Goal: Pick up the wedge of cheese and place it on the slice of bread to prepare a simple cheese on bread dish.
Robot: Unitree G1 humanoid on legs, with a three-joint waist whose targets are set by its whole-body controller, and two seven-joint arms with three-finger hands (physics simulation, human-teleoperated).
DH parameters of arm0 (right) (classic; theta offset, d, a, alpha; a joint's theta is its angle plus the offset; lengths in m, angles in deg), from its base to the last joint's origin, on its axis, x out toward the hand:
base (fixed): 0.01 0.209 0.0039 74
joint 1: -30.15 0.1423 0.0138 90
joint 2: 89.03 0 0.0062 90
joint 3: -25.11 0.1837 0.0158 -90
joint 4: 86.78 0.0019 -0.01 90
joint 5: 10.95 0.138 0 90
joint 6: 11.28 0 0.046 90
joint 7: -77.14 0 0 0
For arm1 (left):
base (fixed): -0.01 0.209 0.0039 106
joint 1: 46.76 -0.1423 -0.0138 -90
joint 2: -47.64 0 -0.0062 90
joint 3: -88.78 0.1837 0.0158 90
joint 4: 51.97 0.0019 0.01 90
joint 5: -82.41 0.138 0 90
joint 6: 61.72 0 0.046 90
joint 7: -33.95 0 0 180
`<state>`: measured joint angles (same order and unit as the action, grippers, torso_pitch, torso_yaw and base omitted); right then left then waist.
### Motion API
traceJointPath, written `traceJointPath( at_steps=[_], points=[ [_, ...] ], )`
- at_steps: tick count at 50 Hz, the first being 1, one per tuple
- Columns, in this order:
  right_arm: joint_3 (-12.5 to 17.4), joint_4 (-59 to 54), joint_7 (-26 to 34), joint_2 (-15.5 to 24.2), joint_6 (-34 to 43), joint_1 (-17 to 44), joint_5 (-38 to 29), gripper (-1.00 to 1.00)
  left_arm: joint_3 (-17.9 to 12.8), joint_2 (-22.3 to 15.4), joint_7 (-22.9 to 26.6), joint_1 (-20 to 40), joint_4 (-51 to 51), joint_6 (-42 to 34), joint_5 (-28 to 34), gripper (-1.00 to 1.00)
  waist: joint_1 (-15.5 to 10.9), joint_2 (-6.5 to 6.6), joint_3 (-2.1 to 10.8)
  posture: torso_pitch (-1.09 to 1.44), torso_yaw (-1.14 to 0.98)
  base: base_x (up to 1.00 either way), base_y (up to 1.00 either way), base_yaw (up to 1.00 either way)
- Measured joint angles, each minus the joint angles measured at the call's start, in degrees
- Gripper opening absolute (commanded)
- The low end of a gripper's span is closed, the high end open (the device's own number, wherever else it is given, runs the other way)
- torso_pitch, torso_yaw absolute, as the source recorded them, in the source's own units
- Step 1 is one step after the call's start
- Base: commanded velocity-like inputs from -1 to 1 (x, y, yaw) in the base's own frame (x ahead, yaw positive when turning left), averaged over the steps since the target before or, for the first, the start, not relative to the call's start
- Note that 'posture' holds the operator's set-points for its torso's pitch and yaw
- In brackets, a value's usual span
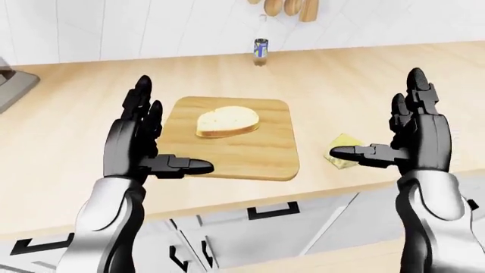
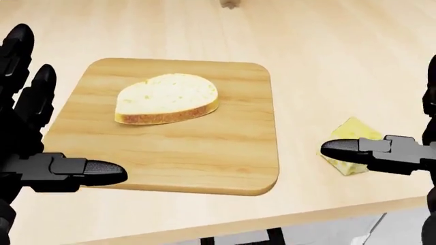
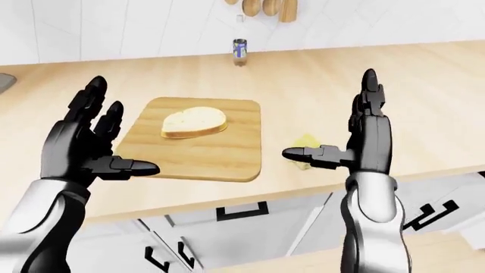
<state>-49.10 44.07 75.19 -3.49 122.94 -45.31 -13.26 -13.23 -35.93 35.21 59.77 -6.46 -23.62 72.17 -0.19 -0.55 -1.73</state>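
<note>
- Cheese point(image 2: 350, 138): pale yellow wedge, seen lying on the counter point(image 2: 327, 56) at lower right of the head view, just right of the board point(image 2: 204, 158) and apart from its edge. Part of the wedge is covered by the right thumb in that view; contact cannot be told.
- Bread point(image 2: 167, 98): one slice, lying flat in the upper left part of the board, crust edge toward the bottom of the frame. Nothing is seen on top of it.
- Board: light wood, rounded corners, set on the counter near its lower edge.
- Right hand point(image 1: 413, 133): held upright at right of the left-eye view, fingers spread wide and pointing up, thumb stuck out toward frame left over the cheese. Nothing is gripped.
- Left hand point(image 1: 140, 142): held upright at left of the left-eye view, fingers spread wide, thumb pointed toward frame right across the board's lower left corner. Nothing is gripped.
- Can point(image 1: 260, 49): small, upright, seen at top centre of the left-eye view by the wall, well apart from the board.
- Wooden utensils point(image 3: 261, 7): seen hanging on the wall at the top edge above the can; type cannot be told.
- Cabinet fronts with dark handles point(image 3: 239, 213) are seen below the counter edge.
</note>
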Motion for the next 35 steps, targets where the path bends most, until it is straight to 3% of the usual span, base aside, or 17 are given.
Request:
traceJointPath(
  at_steps=[12, 23, 35],
  points=[
    [-3.18, -12.15, -0.07, -0.13, -6.65, 1.15, -6.48, 1.0, -0.56, -0.1, 0.3, -0.7, 1.24, 1.29, -0.08, 1.0, -0.15, 0.07, 0.19, 0.0, 0.0, 0.0, 0.0, 0.0],
    [-2.68, -12.62, 2.27, 0.14, -7.16, 0.26, -12.9, 1.0, -1.3, -0.52, 0.15, -0.57, 0.46, 0.87, -0.74, 1.0, -0.16, -0.01, 0.52, 0.0, 0.0, 0.0, 0.0, 0.0],
    [-2.95, -14.47, 3.4, -0.24, -8.32, 0.29, -14.61, 1.0, -1.24, -0.63, -0.26, -0.1, -0.23, -0.21, -1.15, 1.0, -0.1, 0.0, 0.7, 0.0, 0.0, 0.0, 0.0, 0.0]
  ],
)
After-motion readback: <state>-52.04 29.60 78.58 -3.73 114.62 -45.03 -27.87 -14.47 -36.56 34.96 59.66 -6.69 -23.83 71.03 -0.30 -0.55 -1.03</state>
